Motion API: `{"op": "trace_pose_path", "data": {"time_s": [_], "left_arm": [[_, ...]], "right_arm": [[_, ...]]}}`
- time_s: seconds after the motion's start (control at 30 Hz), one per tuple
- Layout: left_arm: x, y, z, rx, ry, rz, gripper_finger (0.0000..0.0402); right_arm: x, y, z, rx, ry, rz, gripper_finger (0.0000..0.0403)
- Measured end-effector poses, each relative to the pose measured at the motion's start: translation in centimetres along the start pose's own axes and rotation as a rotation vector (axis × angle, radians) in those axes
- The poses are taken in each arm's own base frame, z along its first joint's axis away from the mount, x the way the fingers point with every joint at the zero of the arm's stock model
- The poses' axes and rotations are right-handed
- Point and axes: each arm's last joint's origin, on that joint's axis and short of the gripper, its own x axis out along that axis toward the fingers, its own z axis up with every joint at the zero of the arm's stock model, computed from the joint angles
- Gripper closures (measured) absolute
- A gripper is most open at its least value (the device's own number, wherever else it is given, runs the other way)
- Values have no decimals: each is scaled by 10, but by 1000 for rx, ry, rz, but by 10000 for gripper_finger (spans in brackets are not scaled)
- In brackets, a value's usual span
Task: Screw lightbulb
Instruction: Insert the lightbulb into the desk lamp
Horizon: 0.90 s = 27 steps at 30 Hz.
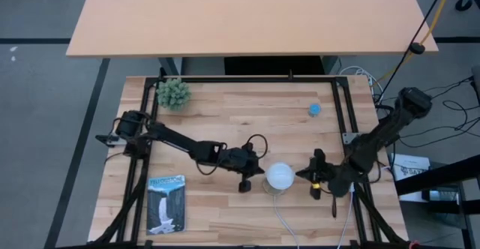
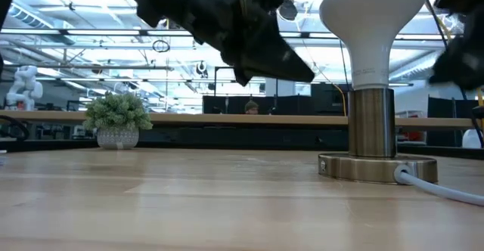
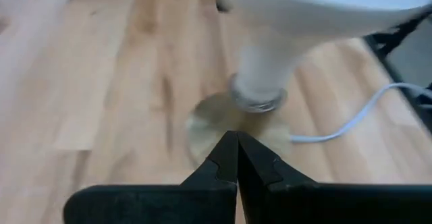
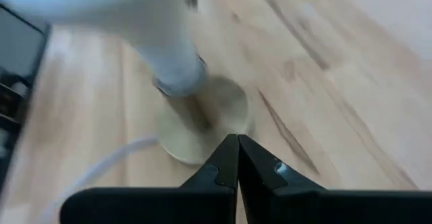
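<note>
The white lightbulb [image 1: 280,176] stands upright with its narrow base in the brass socket [image 2: 372,122]. The socket rises from a round base disc [image 2: 376,166] resting flat on the wooden table. My left gripper [image 3: 236,137] is shut and hangs just left of the bulb, above the table, pointing down at a slant toward the base disc [image 3: 202,126]. My right gripper [image 4: 236,140] is shut too. It hovers just right of the bulb [image 4: 135,15], also slanting down at the disc. Neither gripper touches anything.
A white cord [image 1: 289,223] runs from the socket toward the near edge. A potted plant [image 1: 173,93] stands far left, a small blue object [image 1: 315,109] far right and a booklet [image 1: 166,202] near left. Black frame rails [image 1: 341,106] border the table.
</note>
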Motion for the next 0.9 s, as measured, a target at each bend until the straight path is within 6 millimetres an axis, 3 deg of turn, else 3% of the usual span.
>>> {"op": "trace_pose_path", "data": {"time_s": [0.13,0.23,0.43,0.9], "left_arm": [[1,-18,0,-5,-38,-42,401],[3,-25,-1,3,-70,-51,401],[10,-17,2,-26,-128,-48,401],[18,-16,-3,-33,-148,-94,401]], "right_arm": [[-12,29,16,-43,-131,-33,403],[-4,39,19,-84,-185,-103,403],[22,34,7,-33,-148,-213,403],[37,44,5,-43,-181,-173,403]]}}
